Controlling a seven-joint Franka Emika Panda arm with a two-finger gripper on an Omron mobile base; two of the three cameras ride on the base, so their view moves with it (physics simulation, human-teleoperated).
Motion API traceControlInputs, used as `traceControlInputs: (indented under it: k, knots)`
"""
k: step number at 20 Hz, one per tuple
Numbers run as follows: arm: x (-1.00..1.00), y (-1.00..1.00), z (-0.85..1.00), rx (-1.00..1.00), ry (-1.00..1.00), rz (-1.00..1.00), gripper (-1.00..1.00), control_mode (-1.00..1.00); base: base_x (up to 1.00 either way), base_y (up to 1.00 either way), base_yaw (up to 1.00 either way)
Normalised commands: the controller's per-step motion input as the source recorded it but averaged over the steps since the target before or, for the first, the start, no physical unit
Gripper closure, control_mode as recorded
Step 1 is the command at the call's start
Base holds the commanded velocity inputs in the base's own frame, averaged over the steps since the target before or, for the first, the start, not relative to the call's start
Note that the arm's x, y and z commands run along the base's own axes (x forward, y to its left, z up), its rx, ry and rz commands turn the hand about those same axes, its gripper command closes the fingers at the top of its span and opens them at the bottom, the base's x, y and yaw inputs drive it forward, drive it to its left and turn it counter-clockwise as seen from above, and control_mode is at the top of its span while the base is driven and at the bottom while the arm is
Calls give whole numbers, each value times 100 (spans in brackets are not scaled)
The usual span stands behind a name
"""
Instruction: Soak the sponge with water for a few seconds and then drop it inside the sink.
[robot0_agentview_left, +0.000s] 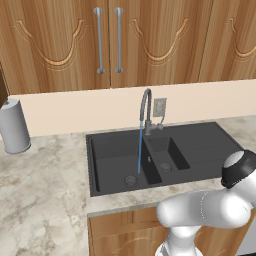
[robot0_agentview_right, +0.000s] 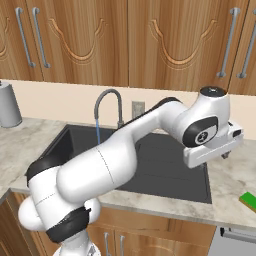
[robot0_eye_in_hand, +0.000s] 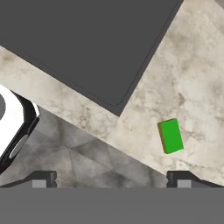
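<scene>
The sponge (robot0_eye_in_hand: 170, 136), a small green block with a yellow edge, lies flat on the marble counter to the right of the sink (robot0_eye_in_hand: 87, 43). In the right base view the sponge (robot0_agentview_right: 248, 200) sits near the counter's front edge. My gripper (robot0_eye_in_hand: 111, 180) is open, its tips wide apart with nothing between them, and it hangs above the counter's front edge, short of the sponge. In the right base view the gripper (robot0_agentview_right: 224, 154) is over the sink's (robot0_agentview_right: 165, 175) right end. A thin blue stream of water (robot0_agentview_left: 140, 150) falls from the curved faucet (robot0_agentview_left: 146, 107) into the large basin.
A grey cylinder (robot0_agentview_left: 14, 126) stands on the counter at the far left. Wooden wall cabinets (robot0_agentview_left: 110, 40) hang above the backsplash. The floor (robot0_eye_in_hand: 78, 153) shows below the counter's front edge in the hand view.
</scene>
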Motion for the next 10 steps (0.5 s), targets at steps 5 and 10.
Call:
traceControlInputs:
  k: [5, 10]
  knots:
    - [0, -34, -41, 9, 0, 14, -100, -100, 0, 0, 0]
    - [0, -21, -19, 4, 0, 9, -100, -100, 0, 0, 0]
